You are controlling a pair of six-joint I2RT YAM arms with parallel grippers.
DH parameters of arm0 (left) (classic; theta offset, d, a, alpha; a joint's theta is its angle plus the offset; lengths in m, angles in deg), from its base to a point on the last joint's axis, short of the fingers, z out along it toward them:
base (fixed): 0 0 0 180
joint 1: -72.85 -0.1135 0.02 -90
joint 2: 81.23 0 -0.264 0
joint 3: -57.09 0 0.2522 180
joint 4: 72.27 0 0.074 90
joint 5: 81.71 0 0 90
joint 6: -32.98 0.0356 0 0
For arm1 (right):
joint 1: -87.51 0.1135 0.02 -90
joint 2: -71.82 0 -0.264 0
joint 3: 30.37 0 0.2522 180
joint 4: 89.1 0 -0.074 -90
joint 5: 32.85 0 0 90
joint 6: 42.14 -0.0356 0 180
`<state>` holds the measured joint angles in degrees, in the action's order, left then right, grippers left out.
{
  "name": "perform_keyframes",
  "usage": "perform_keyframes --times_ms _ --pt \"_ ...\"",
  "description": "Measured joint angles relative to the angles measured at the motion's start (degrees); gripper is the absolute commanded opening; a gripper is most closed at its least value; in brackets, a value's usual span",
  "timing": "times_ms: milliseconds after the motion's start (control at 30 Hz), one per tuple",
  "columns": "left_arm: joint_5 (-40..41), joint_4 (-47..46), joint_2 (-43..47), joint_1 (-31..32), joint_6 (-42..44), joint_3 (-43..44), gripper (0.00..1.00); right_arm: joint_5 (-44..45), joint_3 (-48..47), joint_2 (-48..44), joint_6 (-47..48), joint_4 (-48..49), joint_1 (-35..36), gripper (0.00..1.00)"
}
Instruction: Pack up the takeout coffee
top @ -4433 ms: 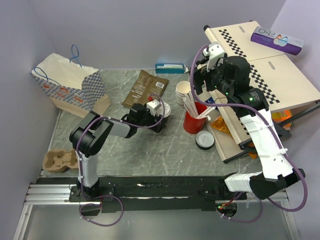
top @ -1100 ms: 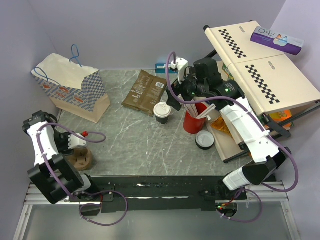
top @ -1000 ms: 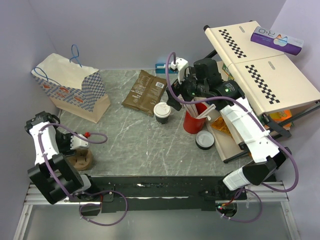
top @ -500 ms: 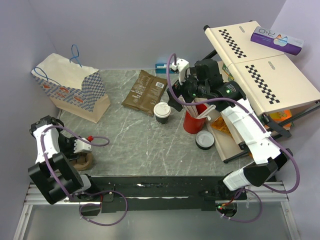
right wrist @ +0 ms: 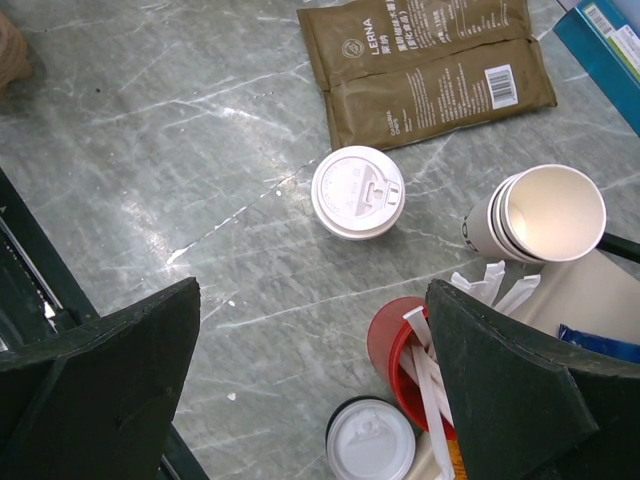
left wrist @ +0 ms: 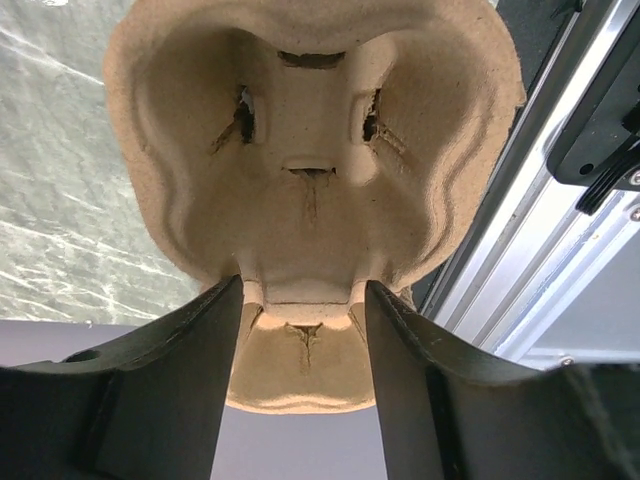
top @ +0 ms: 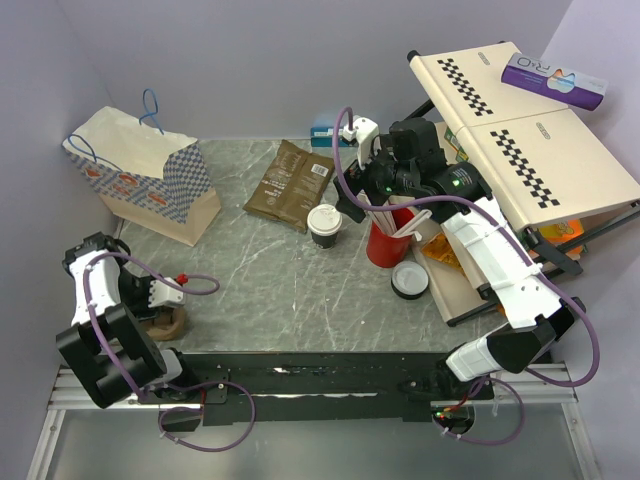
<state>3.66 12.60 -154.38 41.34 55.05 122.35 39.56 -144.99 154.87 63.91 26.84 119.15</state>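
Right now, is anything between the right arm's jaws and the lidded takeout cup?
Nothing visible. The small dark paper cup with the round white plastic lid stands alone below the open right jaws. The red cup of white sticks and the stack of lidless cream cups stand off to its side.

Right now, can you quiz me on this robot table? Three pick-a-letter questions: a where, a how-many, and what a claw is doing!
1. Where is the lidded coffee cup? A. On the table between brown pouch and red cup. B. Inside the red cup. C. On the pouch.
2. How many white lids show? A. One. B. Two. C. Four.
3. What is the right gripper doing? A. Squeezing the cup. B. Pinching a lid. C. Open, holding nothing.
Answers: 1 A, standing on bare table; 2 B, one on the cup, one loose lid nearby; 3 C, jaws spread, nothing between.
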Motion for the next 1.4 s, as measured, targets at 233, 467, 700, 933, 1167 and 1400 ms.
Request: perform_keyframes --times_ms 233,467,700,933,1167,1400 --pt "0.63 -1.53 -0.09 0.07 0.2 -1.68 0.54 0.15 0.02 0.0 0.11 0.02 0.0 0.99" --pt "1.03 -1.68 -0.09 0.17 0.85 -1.66 0.37 0.46 0.11 0.0 0.17 0.0 0.11 1.0" --pt "2.12 2.45 -0.07 0.2 0.85 2.82 0.1 0.55 0.61 -0.02 0.31 0.13 0.11 1.0" --pt "4.07 3.32 0.31 0.2 0.87 3.72 0.01 0.39 1.29 -0.02 0.26 0.15 0.11 0.99" --pt "-0.24 4.72 -3.52 0.52 -6.84 7.13 0.01 0.37 1.68 -0.02 0.11 0.2 0.11 1.0" --pt "-1.81 4.24 -2.03 4.94 -16.11 8.61 0.01 0.31 1.92 -0.02 0.07 0.39 0.11 0.99"
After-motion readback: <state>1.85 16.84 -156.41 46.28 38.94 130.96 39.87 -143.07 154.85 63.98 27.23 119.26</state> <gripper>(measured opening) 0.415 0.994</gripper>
